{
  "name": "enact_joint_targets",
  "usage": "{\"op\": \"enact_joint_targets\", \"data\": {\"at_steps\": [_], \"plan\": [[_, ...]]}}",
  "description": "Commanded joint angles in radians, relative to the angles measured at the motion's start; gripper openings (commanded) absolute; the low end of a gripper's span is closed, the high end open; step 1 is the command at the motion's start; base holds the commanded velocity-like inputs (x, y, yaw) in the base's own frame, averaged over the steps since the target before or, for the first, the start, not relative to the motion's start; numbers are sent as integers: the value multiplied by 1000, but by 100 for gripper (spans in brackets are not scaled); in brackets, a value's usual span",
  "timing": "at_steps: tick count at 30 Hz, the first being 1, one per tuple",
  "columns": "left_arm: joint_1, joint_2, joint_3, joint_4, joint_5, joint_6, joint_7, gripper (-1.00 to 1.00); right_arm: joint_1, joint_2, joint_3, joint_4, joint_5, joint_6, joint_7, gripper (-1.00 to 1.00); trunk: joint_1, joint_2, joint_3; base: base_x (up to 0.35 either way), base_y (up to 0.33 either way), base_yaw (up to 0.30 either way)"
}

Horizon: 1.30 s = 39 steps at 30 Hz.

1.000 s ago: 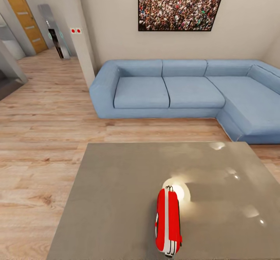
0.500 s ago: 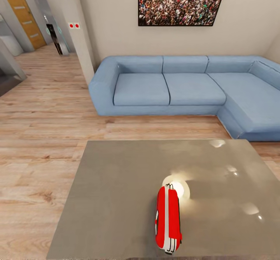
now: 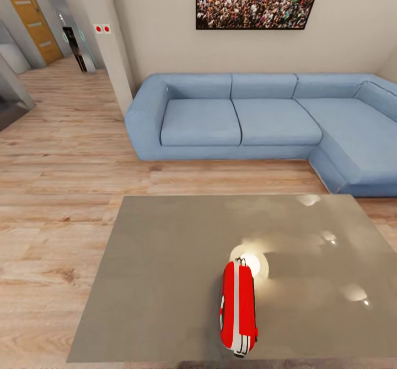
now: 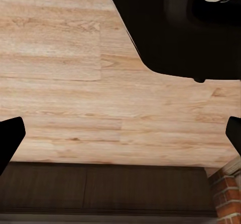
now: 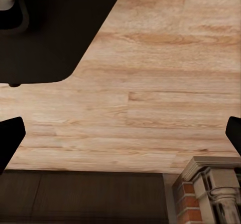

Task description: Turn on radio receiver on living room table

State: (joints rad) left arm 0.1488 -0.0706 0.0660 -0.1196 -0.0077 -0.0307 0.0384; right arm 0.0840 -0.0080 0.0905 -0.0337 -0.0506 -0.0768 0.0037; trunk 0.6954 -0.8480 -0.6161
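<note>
I see radio receiver (image 3: 239, 308) at 6 o'clock on table (image 3: 165, 281), sofa (image 3: 242, 121) at 12. Left gripper (image 4: 120, 138) and right gripper (image 5: 120, 138): tips spread wide apart over wood floor (image 5: 150, 98).

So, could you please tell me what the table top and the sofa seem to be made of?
The table top looks like a polished grey-brown slab, perhaps lacquer or stone: it mirrors lamp glare. The sofa looks like matte blue fabric, with soft seamed cushions and no shine.

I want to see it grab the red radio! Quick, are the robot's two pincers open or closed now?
Left pincer: open, holding nothing, over light wood plank floor.
Right pincer: open, holding nothing.
</note>
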Motion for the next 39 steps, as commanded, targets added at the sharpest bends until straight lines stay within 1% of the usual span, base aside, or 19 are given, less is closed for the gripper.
{"op": "enact_joint_targets", "data": {"at_steps": [1,39], "plan": [[0,0,0,0,0,0,0,100,0,0,0,0,0,0,0,100,0,0,-2,0,0,0],[0,0,0,0,2,0,0,100,0,0,0,0,0,0,1,100,0,0,-64,0,0,0]]}}
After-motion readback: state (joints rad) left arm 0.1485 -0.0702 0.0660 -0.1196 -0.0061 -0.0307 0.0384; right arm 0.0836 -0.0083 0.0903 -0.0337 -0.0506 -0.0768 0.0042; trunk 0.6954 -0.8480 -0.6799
